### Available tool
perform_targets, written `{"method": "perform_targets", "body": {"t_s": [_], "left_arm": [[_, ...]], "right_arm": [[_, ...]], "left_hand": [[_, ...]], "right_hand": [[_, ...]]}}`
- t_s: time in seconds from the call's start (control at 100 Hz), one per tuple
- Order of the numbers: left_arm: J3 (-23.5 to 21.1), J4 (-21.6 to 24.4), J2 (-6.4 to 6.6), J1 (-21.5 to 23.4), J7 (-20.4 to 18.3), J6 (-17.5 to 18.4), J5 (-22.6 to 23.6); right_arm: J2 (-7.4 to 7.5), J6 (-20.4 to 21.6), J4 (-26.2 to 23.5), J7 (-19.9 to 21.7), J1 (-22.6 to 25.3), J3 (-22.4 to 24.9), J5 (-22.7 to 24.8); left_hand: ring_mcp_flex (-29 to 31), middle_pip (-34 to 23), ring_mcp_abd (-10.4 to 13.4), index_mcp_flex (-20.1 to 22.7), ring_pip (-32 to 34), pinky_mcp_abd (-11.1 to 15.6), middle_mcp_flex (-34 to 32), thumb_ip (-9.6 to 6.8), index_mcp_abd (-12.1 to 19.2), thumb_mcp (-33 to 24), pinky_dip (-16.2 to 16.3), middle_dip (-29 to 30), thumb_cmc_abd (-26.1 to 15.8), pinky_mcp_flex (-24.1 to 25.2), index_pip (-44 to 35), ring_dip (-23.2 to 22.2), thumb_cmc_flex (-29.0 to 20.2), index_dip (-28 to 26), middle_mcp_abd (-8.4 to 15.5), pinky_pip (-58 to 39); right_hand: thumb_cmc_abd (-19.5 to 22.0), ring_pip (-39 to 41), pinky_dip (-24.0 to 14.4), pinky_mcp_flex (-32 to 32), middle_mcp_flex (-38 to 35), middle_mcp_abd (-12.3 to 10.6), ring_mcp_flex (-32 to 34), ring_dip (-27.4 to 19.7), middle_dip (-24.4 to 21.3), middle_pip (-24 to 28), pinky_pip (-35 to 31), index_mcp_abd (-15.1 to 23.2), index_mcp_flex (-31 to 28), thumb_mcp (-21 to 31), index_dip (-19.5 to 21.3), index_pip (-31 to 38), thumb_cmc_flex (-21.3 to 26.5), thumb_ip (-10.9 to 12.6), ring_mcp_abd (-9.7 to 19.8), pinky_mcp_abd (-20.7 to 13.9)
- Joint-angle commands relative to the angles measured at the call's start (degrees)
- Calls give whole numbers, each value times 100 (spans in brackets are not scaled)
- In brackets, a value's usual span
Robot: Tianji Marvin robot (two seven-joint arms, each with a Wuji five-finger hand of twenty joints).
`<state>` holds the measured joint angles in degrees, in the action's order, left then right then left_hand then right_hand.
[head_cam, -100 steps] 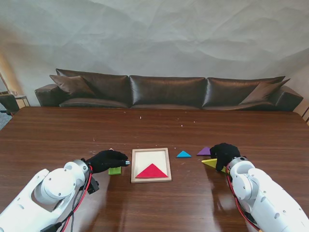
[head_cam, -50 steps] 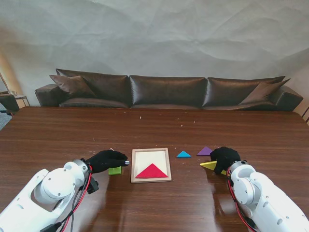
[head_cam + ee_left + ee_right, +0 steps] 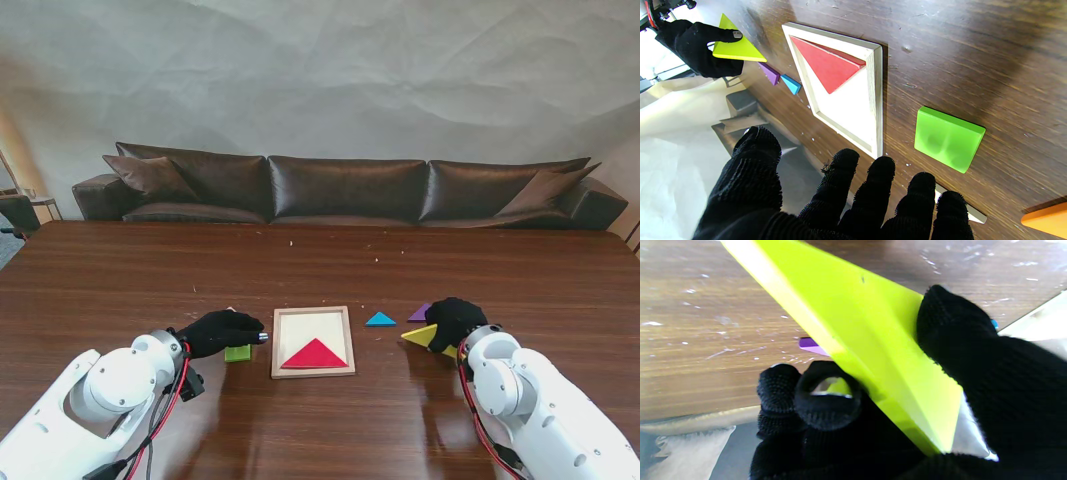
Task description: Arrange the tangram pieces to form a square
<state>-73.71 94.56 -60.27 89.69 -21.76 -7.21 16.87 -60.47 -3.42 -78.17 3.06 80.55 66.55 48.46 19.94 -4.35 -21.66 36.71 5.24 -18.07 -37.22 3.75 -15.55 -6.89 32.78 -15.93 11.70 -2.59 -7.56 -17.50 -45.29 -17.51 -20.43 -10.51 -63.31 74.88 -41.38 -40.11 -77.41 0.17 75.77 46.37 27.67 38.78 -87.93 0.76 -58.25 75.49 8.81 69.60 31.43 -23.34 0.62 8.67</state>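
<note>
Right hand (image 3: 455, 318) pinched the yellow triangle (image 3: 421, 335) between thumb and fingers (tilted, off the desk (image 3: 320, 260)), just beside the purple triangle (image 3: 419, 312) and near the blue triangle (image 3: 380, 319). Left hand (image 3: 222, 331) hovered empty, fingers spread, over the green square (image 3: 238, 353) beside the wooden frame (image 3: 312, 371), which held the red triangle (image 3: 314, 354).

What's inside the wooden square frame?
Inside the wooden frame lies one red triangle, against the side nearer to me. The rest shows bare pale board. Nothing covers it, so no other piece hides inside.
</note>
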Motion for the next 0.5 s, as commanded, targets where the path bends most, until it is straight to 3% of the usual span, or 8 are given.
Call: {"method": "perform_targets", "body": {"t_s": [0.0, 0.15, 0.49], "left_arm": [[-15, 3, -7, 13, -112, -3, -28], [-15, 5, -6, 11, -121, -23, -40], [-21, -9, -7, 5, -124, -22, -54]], "right_arm": [[-60, -70, -169, 110, -67, -101, -52], [-104, -384, -332, 192, -249, -415, -232], [-293, -1347, -442, 191, -902, -1443, -852]], "left_hand": [[65, -19, -77, 141, 67, 95, -106, -166, -20, -82, 50, -15, -272, 26, -21, -85, -40, -35, -54, 65], [63, -18, -68, 138, 66, 100, -102, -165, -11, -87, 51, -14, -275, 26, -19, -85, -41, -35, -41, 65], [65, -17, -79, 141, 67, 99, -98, -163, -15, -92, 51, -13, -270, 28, -20, -86, -33, -35, -50, 65]], "right_hand": [[426, 157, -116, -2397, -600, 714, 7, 79, 46, 219, -379, -602, -174, 116, 171, 200, -109, 105, 793, 7], [608, 216, -145, -2418, -607, 768, 11, 98, 159, 269, -456, -729, -221, 104, 428, 65, -150, 109, 814, -5], [627, 146, -138, -2416, -603, 822, 5, 57, 161, 218, -472, -773, -257, 90, 469, -24, -128, 86, 736, 59]]}}
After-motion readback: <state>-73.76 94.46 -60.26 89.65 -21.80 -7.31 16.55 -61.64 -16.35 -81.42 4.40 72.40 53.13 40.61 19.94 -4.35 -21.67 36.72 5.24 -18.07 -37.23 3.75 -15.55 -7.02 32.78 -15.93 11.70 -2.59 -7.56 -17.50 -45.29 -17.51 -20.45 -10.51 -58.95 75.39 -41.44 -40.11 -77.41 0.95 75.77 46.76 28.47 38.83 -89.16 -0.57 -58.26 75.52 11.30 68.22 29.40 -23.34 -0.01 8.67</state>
